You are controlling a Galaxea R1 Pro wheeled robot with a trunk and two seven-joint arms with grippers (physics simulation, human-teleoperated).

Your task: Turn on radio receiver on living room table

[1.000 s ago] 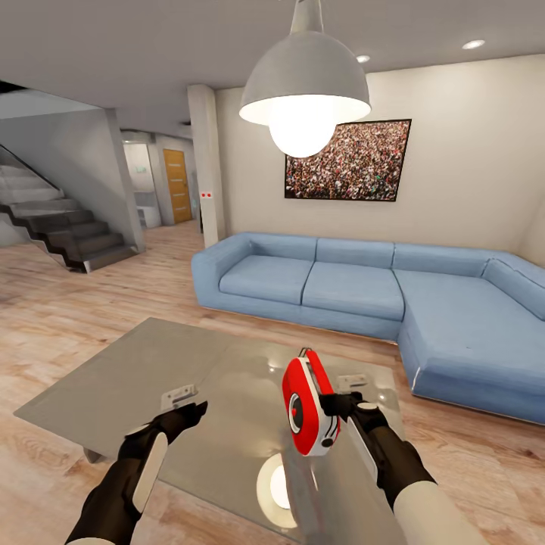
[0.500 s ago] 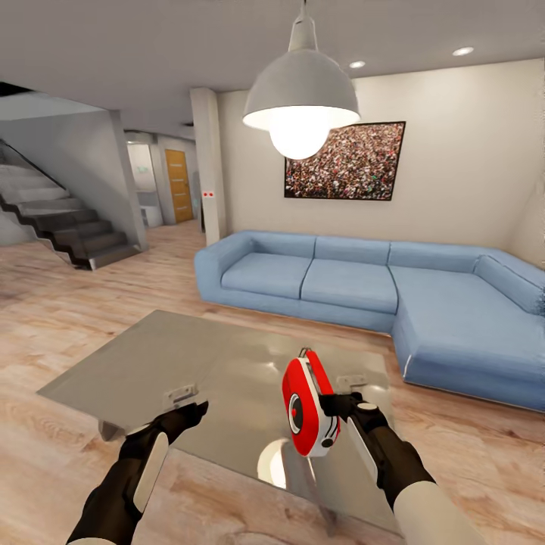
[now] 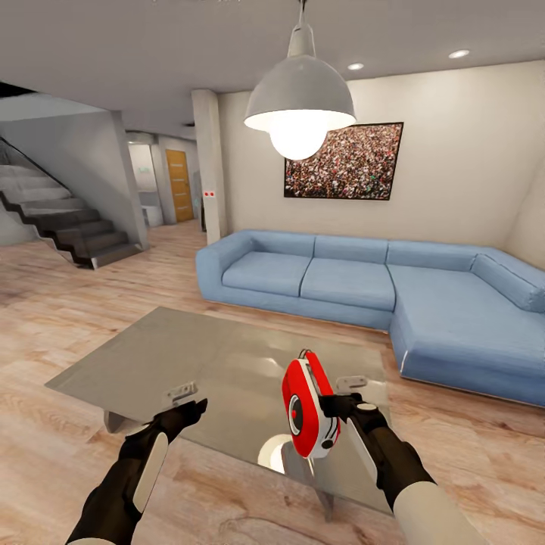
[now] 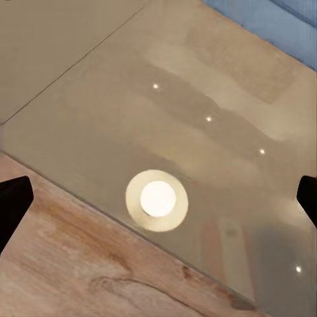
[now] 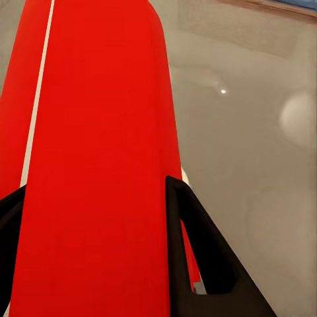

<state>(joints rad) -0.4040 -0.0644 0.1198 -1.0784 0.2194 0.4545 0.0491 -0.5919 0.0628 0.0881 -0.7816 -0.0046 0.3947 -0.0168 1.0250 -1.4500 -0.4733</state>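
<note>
Living room with light wood plank floor, blue L-shaped sofa along a beige wall, crowd picture above it, grey dome lamp lit overhead. Dark staircase off toward the robot's left, orange door down the hall behind it.

Low table with glossy grey top sits ahead of the robot, between it and the sofa; lamp reflects as a bright round spot on the glass near the close edge, also seen in the left wrist view on the table.

Red radio with white trim is off the table, held up in the air over the near right part of the top, standing on end, round dial facing the robot's left. Right gripper is clamped on it from the side; in the right wrist view the 2 black fingers hug the radio.

Left gripper hangs over the table's near edge, holding nothing, 2 fingers spread wide apart.
</note>
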